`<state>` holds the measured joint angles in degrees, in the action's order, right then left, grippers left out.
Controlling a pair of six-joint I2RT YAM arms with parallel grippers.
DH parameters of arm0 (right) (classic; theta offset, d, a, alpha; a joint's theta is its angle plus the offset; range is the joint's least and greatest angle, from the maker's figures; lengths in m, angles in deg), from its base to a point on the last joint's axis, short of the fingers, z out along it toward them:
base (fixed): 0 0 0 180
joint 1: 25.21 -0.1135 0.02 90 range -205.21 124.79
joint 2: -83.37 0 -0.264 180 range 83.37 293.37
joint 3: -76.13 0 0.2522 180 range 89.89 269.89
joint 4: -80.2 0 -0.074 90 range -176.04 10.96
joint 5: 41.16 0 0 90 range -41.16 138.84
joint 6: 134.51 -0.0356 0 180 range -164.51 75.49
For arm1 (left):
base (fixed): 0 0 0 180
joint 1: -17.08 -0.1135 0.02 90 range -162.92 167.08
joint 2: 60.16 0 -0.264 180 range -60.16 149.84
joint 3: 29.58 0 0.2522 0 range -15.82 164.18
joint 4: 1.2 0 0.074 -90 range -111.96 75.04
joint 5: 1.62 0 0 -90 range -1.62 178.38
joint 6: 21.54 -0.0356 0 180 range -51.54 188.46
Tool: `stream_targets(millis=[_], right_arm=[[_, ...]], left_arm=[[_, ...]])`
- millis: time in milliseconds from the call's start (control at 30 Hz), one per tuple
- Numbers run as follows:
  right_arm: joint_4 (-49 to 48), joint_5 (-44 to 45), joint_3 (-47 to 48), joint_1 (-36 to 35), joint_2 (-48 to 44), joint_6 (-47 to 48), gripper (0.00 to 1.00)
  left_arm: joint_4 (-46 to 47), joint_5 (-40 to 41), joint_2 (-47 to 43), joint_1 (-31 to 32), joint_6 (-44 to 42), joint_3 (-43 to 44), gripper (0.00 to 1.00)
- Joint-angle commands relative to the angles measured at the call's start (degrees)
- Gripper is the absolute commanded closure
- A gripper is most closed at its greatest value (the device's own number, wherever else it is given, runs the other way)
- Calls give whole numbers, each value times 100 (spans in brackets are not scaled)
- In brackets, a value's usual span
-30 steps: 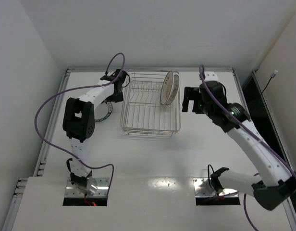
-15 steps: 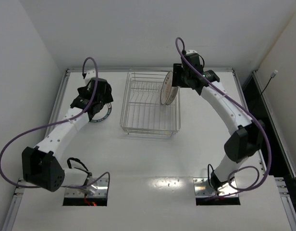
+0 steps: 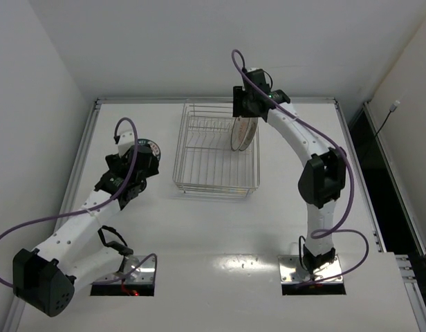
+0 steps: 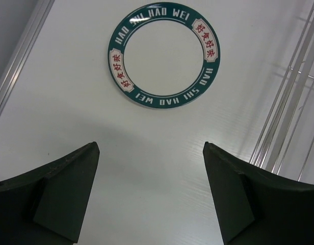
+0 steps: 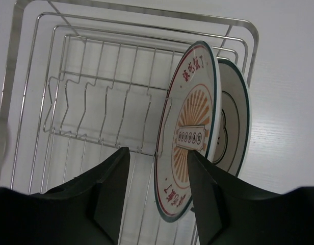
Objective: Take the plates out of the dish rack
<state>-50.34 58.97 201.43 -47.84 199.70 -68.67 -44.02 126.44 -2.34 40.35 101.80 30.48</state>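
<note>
The dish rack (image 3: 216, 188) stands at the table's middle back. Two plates stand upright at its right end: the orange sunburst plate (image 5: 190, 138) and, behind it, a green-rimmed plate (image 5: 234, 122). My right gripper (image 5: 157, 153) reaches down over them (image 3: 242, 111). Its jaws are apart, above the sunburst plate's rim, and the left finger (image 5: 108, 194) is clear of the plate. The teal-rimmed plate (image 4: 163, 99) lies flat on the table left of the rack. My left gripper (image 4: 152, 194) hangs open and empty just short of it (image 3: 135, 164).
Rack wires (image 4: 287, 120) run along the right edge of the left wrist view. The rack's row of upright dividers (image 5: 96, 112) stands bare to the left of the plates. A metal rail (image 3: 85, 145) lines the table's left edge.
The right arm swung from the rack's right side to above the plates, and its jaws narrowed above the sunburst plate. The left arm drew back from the teal plate, opening wider.
</note>
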Motion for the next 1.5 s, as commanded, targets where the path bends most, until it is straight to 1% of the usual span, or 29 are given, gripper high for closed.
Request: stream_targets(millis=[0, 200, 267, 333, 367, 500, 667, 833, 1067, 1133, 1267, 1433, 1467], right_arm=[[60, 270, 184, -13, 65, 61, 54], [-2, 191, 183, -65, 232, 61, 55], [-168, 138, 130, -66, 31, 61, 55], [-283, 77, 78, -66, -154, 61, 53], [-283, 77, 78, -66, -320, 61, 49], [-230, 402, 148, -66, -602, 61, 48], [-90, 401, 95, -13, -542, 61, 48], [-213, 244, -352, -13, -542, 8, 48], [-213, 244, -353, -13, -173, -45, 48], [-160, 244, -187, -13, -15, -45, 48], [-99, 244, -54, -13, 187, -45, 52], [-99, 384, -54, -66, 302, -97, 70], [-99, 454, 7, -66, 302, -97, 79]], left_arm=[[278, 386, -113, 73, 67, -16, 19], [225, 438, 54, 73, 67, -16, 19], [225, 439, 106, 73, 67, -16, 19], [225, 439, 106, 73, 67, -16, 19], [225, 439, 106, 73, 67, -16, 19], [225, 439, 159, 73, 67, -16, 19], [225, 439, 212, 186, 67, -16, 19], [225, 491, 265, 187, 67, 37, 19], [172, 544, 265, 292, 67, 37, 19], [172, 544, 317, 292, 67, 37, 19], [120, 544, 370, 292, 67, 37, 19], [120, 544, 370, 397, 67, 37, 19], [120, 544, 370, 398, 67, 37, 19]])
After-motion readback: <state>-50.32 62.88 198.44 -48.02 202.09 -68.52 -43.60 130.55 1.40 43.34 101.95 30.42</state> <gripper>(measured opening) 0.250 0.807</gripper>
